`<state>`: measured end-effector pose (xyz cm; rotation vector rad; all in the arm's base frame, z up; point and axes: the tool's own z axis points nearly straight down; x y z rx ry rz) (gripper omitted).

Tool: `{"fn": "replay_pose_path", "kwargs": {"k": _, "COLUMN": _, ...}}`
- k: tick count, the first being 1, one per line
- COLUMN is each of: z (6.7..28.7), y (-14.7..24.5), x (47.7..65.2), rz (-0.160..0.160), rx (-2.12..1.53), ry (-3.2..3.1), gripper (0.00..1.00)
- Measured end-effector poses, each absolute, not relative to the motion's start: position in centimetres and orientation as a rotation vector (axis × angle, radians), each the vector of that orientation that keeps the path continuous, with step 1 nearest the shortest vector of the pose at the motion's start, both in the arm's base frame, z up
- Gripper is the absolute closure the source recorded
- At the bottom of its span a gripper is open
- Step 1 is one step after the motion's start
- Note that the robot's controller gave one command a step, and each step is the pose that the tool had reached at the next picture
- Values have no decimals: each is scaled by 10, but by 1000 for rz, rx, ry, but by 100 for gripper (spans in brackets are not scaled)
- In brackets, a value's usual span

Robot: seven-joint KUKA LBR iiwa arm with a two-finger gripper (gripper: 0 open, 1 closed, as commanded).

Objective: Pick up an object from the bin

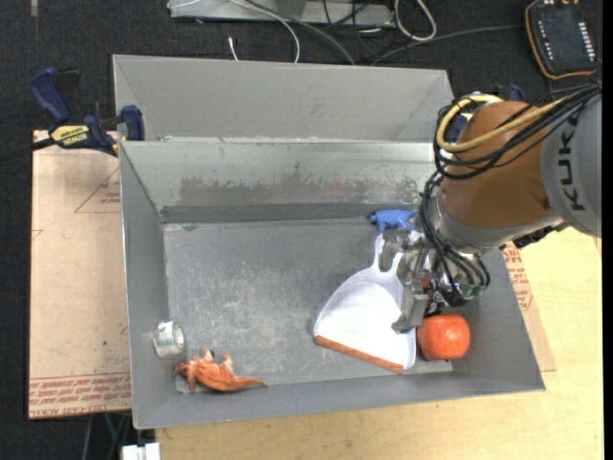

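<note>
My gripper (399,290) hangs low over the right side of the bin, above the right part of a white scoop-shaped piece (359,319) with an orange front edge. Its fingers stand apart, open, with nothing seen held between them. An orange ball (443,337) lies just right of the scoop, close to the lower fingertip. A small blue object (391,219) sits just behind the gripper, near the bin's back wall.
A small silver roll (169,337) and an orange toy creature (215,375) lie in the bin's front left corner. The arm with its orange cover and cables reaches in over the right rim.
</note>
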<state>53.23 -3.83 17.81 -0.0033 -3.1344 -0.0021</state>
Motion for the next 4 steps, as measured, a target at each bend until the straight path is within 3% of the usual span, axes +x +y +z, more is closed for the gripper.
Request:
{"fn": "replay_pose_path", "kwargs": {"k": 1, "z": 183, "y": -38, "x": 534, "rz": -1, "rx": 0, "ry": -3143, "gripper": 0}}
{"fn": "replay_pose_path", "kwargs": {"k": 2, "z": 71, "y": -35, "x": 618, "rz": -2, "rx": 346, "ry": -3128, "gripper": 0}}
{"fn": "replay_pose_path", "kwargs": {"k": 3, "z": 119, "y": -1, "x": 613, "rz": 1, "rx": 799, "ry": -3051, "gripper": 0}}
{"fn": "replay_pose_path", "kwargs": {"k": 4, "z": 72, "y": -30, "x": 614, "rz": -3, "rx": 361, "ry": -3120, "gripper": 0}}
